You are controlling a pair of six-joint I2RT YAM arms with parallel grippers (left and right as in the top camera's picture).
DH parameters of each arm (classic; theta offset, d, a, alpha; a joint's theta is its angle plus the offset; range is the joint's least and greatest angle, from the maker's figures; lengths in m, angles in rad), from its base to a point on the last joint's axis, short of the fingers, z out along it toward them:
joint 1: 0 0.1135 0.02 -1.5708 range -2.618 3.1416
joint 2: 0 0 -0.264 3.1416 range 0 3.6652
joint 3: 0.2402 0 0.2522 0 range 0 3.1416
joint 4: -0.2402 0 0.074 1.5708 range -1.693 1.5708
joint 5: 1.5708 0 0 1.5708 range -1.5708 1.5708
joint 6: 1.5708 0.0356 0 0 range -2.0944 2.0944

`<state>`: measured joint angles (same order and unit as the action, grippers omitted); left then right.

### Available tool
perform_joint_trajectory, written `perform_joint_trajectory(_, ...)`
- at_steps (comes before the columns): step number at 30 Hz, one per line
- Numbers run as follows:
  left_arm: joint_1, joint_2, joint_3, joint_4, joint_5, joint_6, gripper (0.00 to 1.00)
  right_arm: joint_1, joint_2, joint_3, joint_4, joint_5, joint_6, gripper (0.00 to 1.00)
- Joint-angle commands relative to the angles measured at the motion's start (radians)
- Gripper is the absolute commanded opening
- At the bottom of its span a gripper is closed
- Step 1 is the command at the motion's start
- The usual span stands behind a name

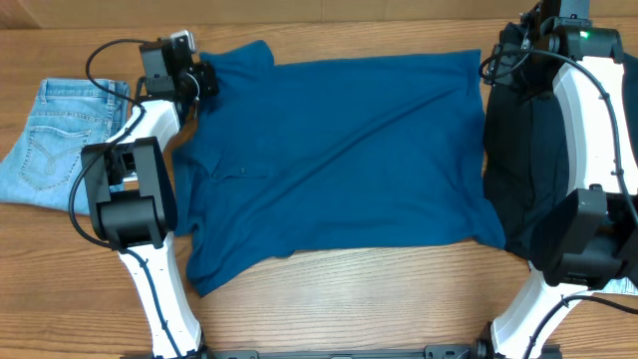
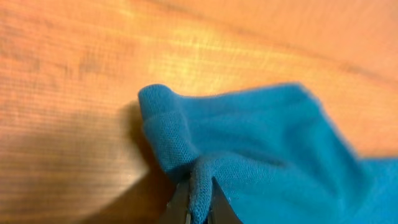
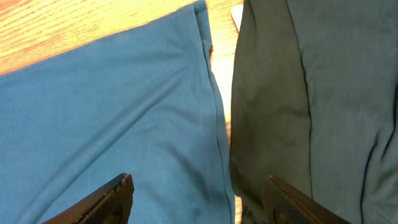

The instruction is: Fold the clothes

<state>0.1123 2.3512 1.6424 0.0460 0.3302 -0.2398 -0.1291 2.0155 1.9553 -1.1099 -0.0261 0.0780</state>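
Overhead: a large plain mid-blue jersey top [image 1: 339, 150] lies spread on the wooden bench [image 1: 399, 299], between light-blue denim jeans [image 1: 60, 140] and a dark navy garment [image 1: 518, 160]. Left wrist: left gripper [image 2: 198, 202] clamped on the top's bunched edge. Right wrist: right gripper [image 3: 199, 186], jaws apart, above both garments' adjoining edges

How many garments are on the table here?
4: mid-blue top spread centre, dark navy garment beside its right edge, light denim jeans at far left, another light denim piece under the navy garment at lower right. Others could lie hidden beneath.

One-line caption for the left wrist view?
Left gripper shut on a pinched fold of the mid-blue jersey top over the wooden table.
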Motion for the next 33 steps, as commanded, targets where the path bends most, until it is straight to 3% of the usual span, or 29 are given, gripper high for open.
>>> perform_joint_trajectory(1, 0.024, 0.004, 0.034, 0.076, 0.010, -0.130, 0.04, 0.005, -0.008, 0.004, -0.001, -0.001, 0.000, 0.70)
perform_joint_trajectory(6, 0.091, 0.004, 0.151, 0.062, 0.003, -0.188, 0.04, 0.006, -0.008, 0.004, 0.000, -0.015, 0.000, 0.70)
perform_joint_trajectory(14, 0.096, 0.004, 0.180, -0.025, 0.019, -0.180, 0.04, 0.006, -0.007, 0.003, 0.035, -0.084, -0.008, 0.72)
perform_joint_trajectory(20, 0.025, 0.004, 0.180, -0.175, 0.034, -0.096, 0.04, 0.024, 0.038, 0.002, 0.105, -0.177, -0.159, 0.75)
perform_joint_trajectory(27, -0.027, 0.004, 0.180, -0.325, 0.034, -0.080, 0.04, 0.063, 0.202, 0.002, 0.307, -0.216, -0.238, 0.81)
perform_joint_trajectory(33, -0.029, 0.004, 0.180, -0.494, 0.033, -0.037, 0.04, 0.100, 0.380, 0.002, 0.585, -0.223, -0.254, 0.86)
